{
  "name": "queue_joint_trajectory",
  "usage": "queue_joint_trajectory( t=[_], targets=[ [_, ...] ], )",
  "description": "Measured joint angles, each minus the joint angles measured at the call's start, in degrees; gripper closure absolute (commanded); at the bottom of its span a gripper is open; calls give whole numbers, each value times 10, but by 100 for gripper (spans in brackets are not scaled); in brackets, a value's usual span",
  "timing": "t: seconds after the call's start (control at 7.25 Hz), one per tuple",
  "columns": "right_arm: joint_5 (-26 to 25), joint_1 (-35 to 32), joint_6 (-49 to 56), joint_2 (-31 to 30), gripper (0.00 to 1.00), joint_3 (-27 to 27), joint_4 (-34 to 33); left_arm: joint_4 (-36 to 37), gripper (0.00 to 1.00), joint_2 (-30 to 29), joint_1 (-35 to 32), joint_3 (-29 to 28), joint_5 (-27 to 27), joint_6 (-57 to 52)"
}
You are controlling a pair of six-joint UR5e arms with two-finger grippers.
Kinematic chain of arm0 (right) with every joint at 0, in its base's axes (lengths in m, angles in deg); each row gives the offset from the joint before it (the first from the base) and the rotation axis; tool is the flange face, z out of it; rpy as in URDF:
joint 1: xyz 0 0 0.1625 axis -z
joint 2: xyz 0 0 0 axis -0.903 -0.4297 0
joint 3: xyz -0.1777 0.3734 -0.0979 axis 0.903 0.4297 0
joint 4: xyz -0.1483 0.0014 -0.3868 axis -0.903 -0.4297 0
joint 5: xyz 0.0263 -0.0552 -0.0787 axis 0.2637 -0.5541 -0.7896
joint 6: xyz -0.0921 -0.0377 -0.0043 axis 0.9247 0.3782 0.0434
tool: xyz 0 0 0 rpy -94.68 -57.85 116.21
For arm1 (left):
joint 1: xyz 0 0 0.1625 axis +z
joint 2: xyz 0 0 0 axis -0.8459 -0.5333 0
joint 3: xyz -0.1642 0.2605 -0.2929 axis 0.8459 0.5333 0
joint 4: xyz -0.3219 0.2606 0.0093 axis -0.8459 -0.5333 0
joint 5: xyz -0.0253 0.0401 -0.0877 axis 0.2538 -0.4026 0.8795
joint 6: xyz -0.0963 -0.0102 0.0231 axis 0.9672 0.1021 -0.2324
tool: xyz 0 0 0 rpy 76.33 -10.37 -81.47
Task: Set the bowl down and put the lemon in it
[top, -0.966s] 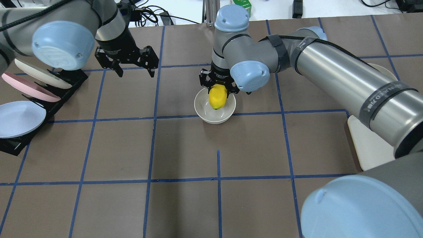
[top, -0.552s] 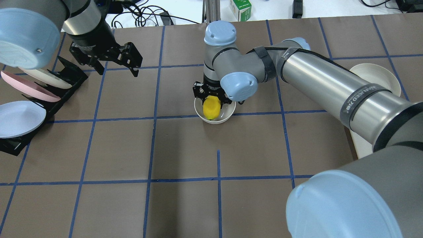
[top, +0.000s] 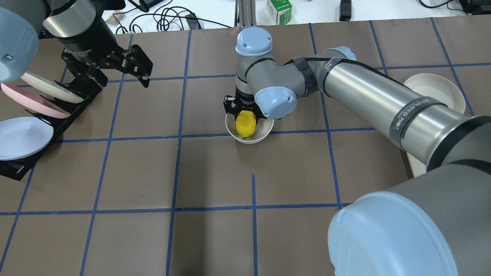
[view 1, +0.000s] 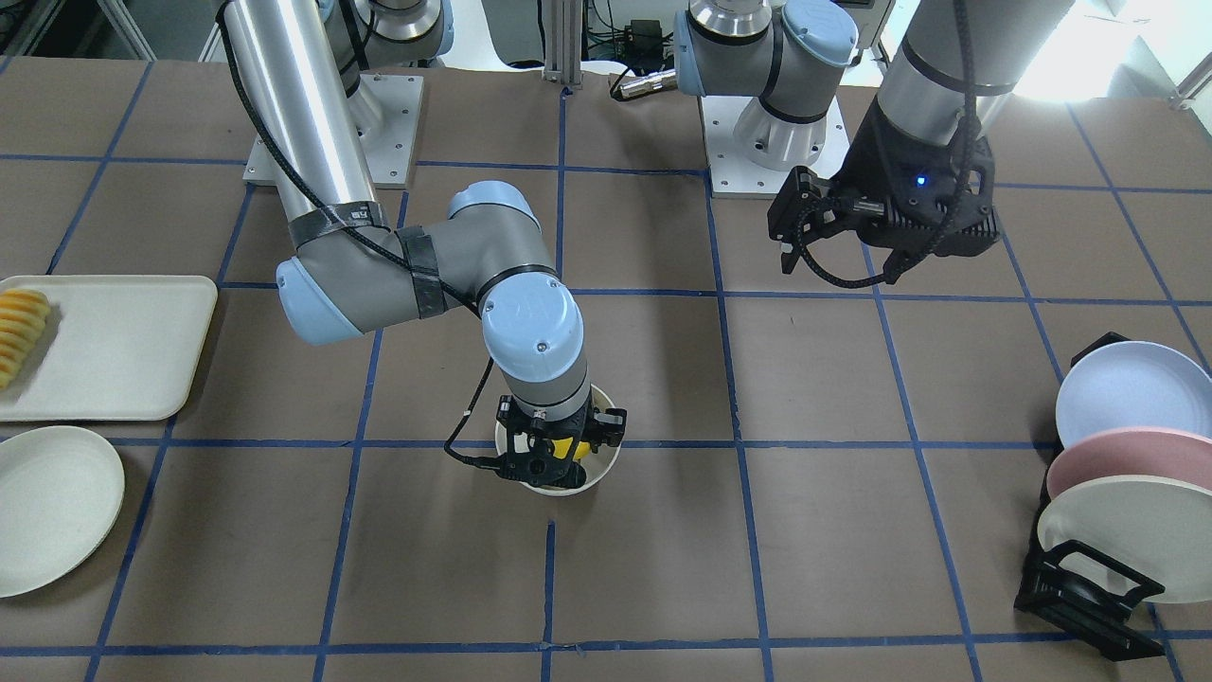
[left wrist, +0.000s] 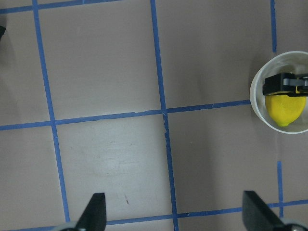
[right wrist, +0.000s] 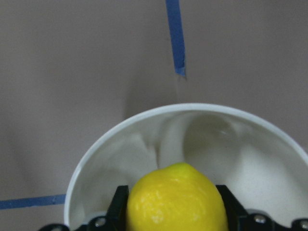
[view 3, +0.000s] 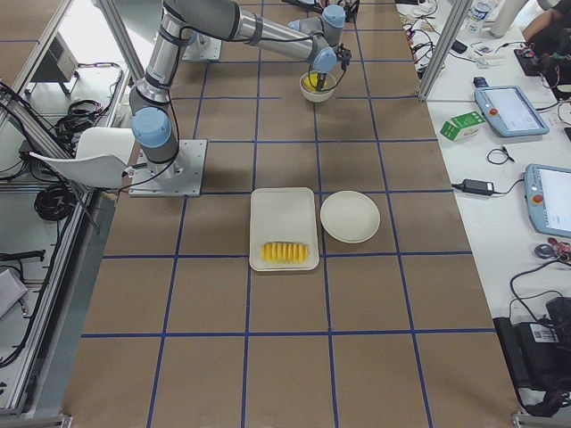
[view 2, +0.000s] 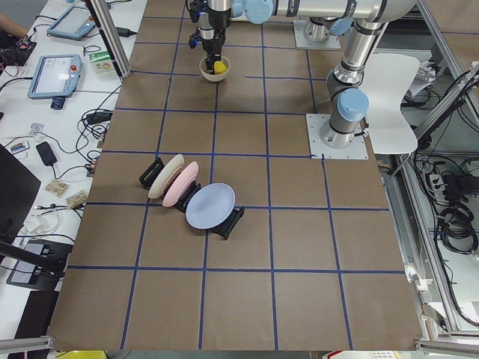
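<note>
With the bowl point(top: 249, 138) placed, the right gripper point(top: 245, 114) grips the lemon point(top: 245, 124) low inside it, release left to do; the left gripper point(top: 123, 76) gapes, well apart.

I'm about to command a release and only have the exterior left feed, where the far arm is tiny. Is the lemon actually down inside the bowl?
Observer: Yes. In the right wrist view the lemon sits within the rim of the bowl, though I cannot tell whether it touches the bottom.
Operator: Is the gripper closed on it?
Observer: The right gripper is shut on the lemon, with a finger at each side.
Operator: And the other arm?
Observer: The left gripper is open and empty, off to one side of the bowl.
</note>
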Motion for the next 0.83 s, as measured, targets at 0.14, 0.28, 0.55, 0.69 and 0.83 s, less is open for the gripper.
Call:
queue_joint_trajectory(
  t=[0.14,0.28,0.55,0.69,0.83],
  targets=[
    [0,7,14,0,0,-2,0,-5,0,3,2,-2,-5,0],
    [0,11,18,0,0,-3,1,-7,0,4,4,-3,-4,1],
    [0,13,15,-8,0,3,13,-8,0,4,8,-3,1,1],
    [-8,18,16,-31,0,7,33,-8,0,4,8,-3,2,1],
    [-27,27,22,-68,0,7,63,-8,0,5,8,-3,2,1]
  ],
)
